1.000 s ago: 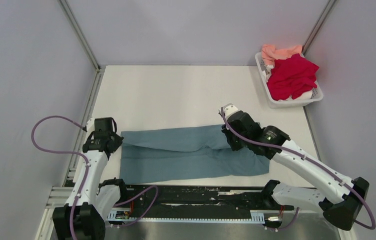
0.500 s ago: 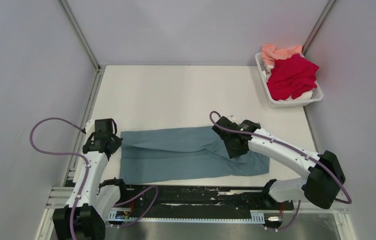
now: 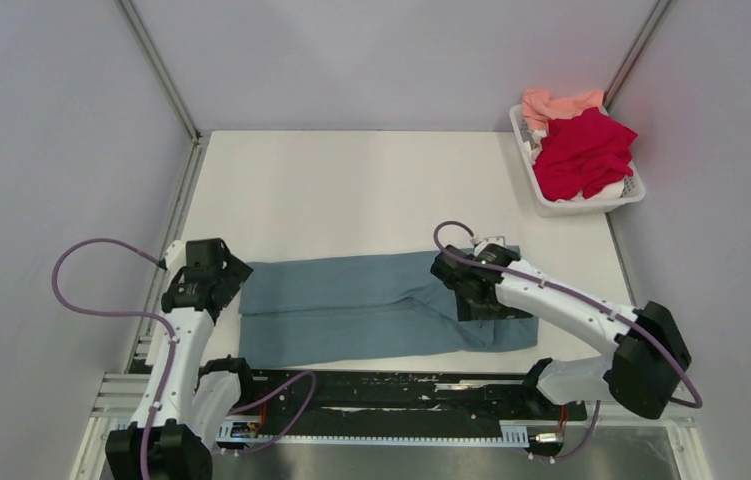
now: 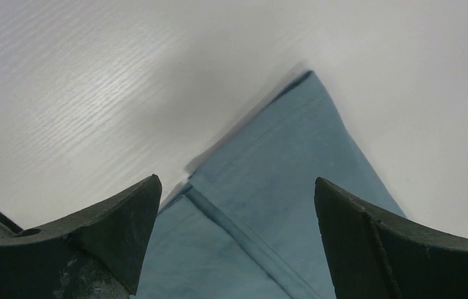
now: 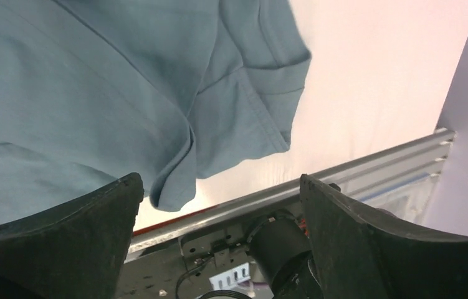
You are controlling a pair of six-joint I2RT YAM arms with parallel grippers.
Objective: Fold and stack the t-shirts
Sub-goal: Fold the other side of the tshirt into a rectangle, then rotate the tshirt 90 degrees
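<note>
The teal-blue t-shirt (image 3: 371, 305) lies flat on the table as a long folded band, left to right near the front edge. My left gripper (image 3: 219, 280) hangs open over its left end; in the left wrist view a hemmed corner of the teal shirt (image 4: 281, 180) lies between the spread fingers of the left gripper (image 4: 237, 187), not held. My right gripper (image 3: 469, 290) hovers open over the right end; the right gripper (image 5: 219, 180) holds nothing, with the teal shirt (image 5: 94, 81) and a sleeve (image 5: 262, 93) beyond it. The crimson t-shirt (image 3: 583, 150) and salmon-pink t-shirt (image 3: 551, 103) sit in the basket.
The white slotted basket (image 3: 591, 205) stands at the far right corner of the table. The metal rail (image 3: 371, 385) runs along the near table edge, close below the shirt. Grey walls enclose the table on three sides.
Both grippers have opened and let go of the teal shirt. Its folded-over edge now rests flat, and the right gripper has shifted slightly right over the shirt's end.
</note>
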